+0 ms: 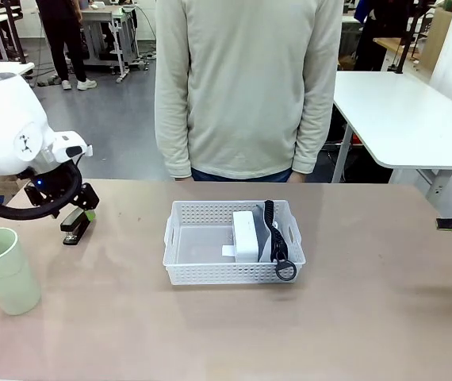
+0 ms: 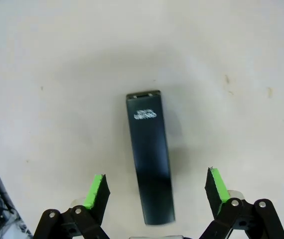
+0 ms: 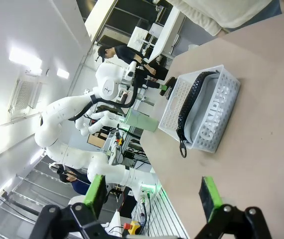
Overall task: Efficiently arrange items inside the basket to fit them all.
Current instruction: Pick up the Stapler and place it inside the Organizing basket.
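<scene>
- Front view consulted first: found the table [image 1: 369, 317] bare across its near half except for the cup at the left, with a person [image 1: 246, 95] standing at the far edge, hands out of sight.
- Saw the basket [image 1: 180, 238] at mid-table, its left half vacant.
- Noted the grey pouch [image 1: 264, 236] standing on edge against the basket's right end, with its black strap [image 1: 280, 258] looped over the front rim.
- Found the white clock [image 1: 244, 235] upright just beside the pouch, touching it as far as could be told.
- Spotted the pale green cup [image 1: 4, 270] upright near the table's left edge, well apart from the basket.
- Located the black stapler [image 2: 149, 149] flat on the table beyond the cup, directly under the left gripper [image 2: 156, 179].
- Read the left jaws as fully spread, with the green pads [image 2: 97, 191] on either side of the stapler's long sides, touching and holding nothing.
- Caught the right gripper [image 3: 153, 194] near the table's right edge, jaws wide and empty, aimed towards the basket.
- Judged the step in hand as the approach to the stapler, with two items packed and two not yet.
- Reckoned the next move needed a straight descent and a close across the stapler's narrow width.
- Favoured then laying it along a wall of the vacant half, to leave room for the cup.
</scene>
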`<action>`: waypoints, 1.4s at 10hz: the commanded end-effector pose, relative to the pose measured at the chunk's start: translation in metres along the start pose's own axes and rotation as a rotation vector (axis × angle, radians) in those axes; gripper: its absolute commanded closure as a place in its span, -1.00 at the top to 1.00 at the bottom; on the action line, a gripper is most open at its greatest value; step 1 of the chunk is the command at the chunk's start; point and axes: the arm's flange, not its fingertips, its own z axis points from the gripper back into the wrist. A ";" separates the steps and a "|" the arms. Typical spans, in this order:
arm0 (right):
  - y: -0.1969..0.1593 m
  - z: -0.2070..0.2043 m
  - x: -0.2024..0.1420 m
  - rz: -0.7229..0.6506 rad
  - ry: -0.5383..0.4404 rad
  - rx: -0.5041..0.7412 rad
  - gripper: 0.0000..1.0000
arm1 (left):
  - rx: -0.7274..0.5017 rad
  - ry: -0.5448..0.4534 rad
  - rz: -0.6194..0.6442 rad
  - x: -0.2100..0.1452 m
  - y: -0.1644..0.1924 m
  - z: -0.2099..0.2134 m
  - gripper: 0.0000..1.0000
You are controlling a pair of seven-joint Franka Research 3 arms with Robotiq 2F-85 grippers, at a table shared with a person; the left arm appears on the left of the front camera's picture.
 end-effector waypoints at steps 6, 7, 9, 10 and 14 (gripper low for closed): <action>0.002 0.002 -0.005 0.020 0.014 0.005 1.00 | 0.029 0.042 0.002 0.005 0.001 -0.026 1.00; 0.002 0.002 -0.005 0.020 0.014 0.005 1.00 | 0.043 0.036 0.010 0.006 0.001 -0.028 1.00; 0.002 0.002 -0.005 0.020 0.014 0.005 1.00 | 0.038 0.028 -0.006 0.007 -0.002 -0.029 1.00; 0.002 0.002 -0.005 0.020 0.014 0.005 1.00 | 0.041 0.018 -0.008 0.006 -0.003 -0.029 1.00; 0.002 0.002 -0.005 0.020 0.014 0.005 1.00 | 0.052 0.004 0.013 0.007 -0.003 -0.031 -1.00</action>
